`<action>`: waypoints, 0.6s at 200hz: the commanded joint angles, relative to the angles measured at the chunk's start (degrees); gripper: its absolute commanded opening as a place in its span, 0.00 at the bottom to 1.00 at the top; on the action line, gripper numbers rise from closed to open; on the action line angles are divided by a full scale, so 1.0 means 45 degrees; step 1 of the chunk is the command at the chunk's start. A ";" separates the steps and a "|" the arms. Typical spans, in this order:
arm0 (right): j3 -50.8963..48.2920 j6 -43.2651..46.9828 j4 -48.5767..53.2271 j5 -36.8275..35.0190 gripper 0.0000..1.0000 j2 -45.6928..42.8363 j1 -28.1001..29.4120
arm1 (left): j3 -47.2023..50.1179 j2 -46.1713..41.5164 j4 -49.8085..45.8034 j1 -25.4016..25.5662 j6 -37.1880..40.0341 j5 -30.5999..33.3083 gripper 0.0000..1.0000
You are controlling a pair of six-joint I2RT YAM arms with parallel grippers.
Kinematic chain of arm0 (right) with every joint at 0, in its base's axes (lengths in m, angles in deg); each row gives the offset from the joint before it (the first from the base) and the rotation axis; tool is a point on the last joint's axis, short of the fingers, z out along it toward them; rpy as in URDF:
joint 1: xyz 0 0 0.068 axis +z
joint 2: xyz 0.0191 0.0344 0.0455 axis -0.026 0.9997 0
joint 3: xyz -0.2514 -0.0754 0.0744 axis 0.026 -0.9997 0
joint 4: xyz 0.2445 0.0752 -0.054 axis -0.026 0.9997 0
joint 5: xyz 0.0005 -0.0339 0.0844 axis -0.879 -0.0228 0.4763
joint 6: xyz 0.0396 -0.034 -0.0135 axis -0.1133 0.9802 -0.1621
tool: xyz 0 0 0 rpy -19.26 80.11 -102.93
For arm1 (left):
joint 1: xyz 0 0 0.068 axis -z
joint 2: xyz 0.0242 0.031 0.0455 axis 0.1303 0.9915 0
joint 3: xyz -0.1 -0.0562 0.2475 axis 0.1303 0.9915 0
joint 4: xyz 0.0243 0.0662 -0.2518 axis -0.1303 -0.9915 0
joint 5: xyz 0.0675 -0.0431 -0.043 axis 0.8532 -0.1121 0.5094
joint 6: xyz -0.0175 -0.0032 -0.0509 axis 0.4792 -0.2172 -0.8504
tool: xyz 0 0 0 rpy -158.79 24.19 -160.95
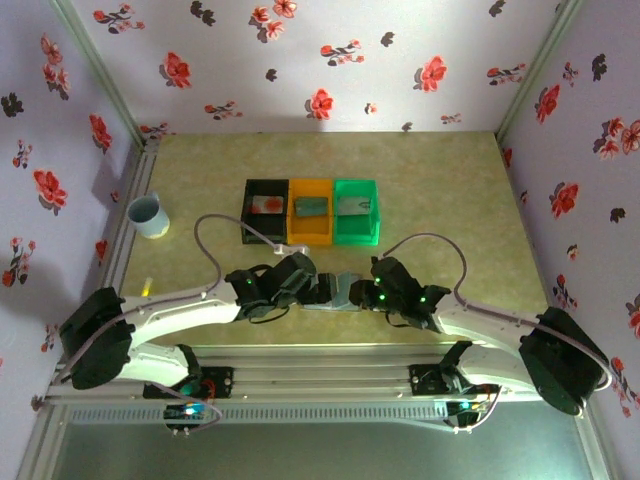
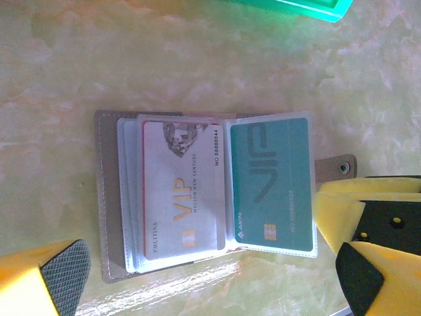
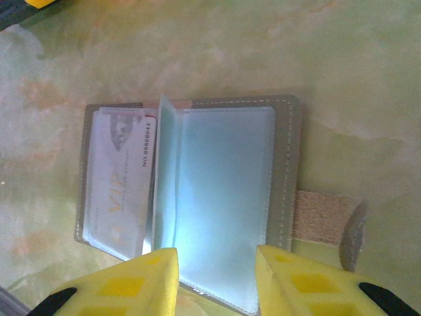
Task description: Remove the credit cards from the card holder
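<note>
1. left claw (image 2: pixel 210 273): jaws spread as wide as they go and holding nothing. its black pads (image 2: pixel 62 273) sit at the near corners of the wrist view, one on each side of the card holder and clear of it.
2. right claw (image 3: pixel 216 260): jaws part open, with nothing clamped between them. its yellow fingers (image 3: pixel 141 283) frame the near edge of the holder's right half; i cannot tell whether they touch it.
3. card holder (image 2: pixel 108 197): lies open and flat on the table (image 2: pixel 197 59) between the two claws, with its strap (image 2: pixel 334 168) sticking out to the right.
4. in its clear sleeves are a white vip card (image 2: pixel 181 191) on the left half and a teal vip card (image 2: pixel 270 187) on the right half.
5. farther back, three bins stand side by side:
   - black bin (image 1: pixel 266 236), holding a white card with a red mark (image 1: pixel 266 204)
   - orange bin (image 1: pixel 311 236), holding a grey-green card (image 1: pixel 311 207)
   - green bin (image 1: pixel 357 236), holding a grey card (image 1: pixel 352 205)
6. far left, well apart from the bins: a pale cup (image 1: pixel 147 215).
</note>
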 commanded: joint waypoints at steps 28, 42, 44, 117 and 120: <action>-0.0279 -0.0416 -0.0986 0.0393 0.35 -0.0098 -0.0087 | 0.0336 -0.0211 0.0451 -0.0066 -0.0294 0.0253 1.00; -0.0293 -0.0416 -0.0888 0.0345 0.35 -0.0224 -0.0072 | 0.0359 -0.0211 0.0485 -0.0066 -0.0322 0.0220 1.00; -0.0282 -0.0416 -0.0862 0.0337 0.35 -0.0242 -0.0080 | 0.0370 -0.0196 0.0498 -0.0066 -0.0317 0.0213 1.00; -0.0416 -0.0504 -0.1060 0.0460 0.36 -0.0585 -0.0137 | 0.0458 -0.0154 0.0627 -0.0070 -0.0349 0.0133 1.00; -0.0442 -0.0513 -0.1121 0.0480 0.36 -0.0566 -0.0139 | 0.0473 -0.0152 0.0660 -0.0071 -0.0365 0.0133 1.00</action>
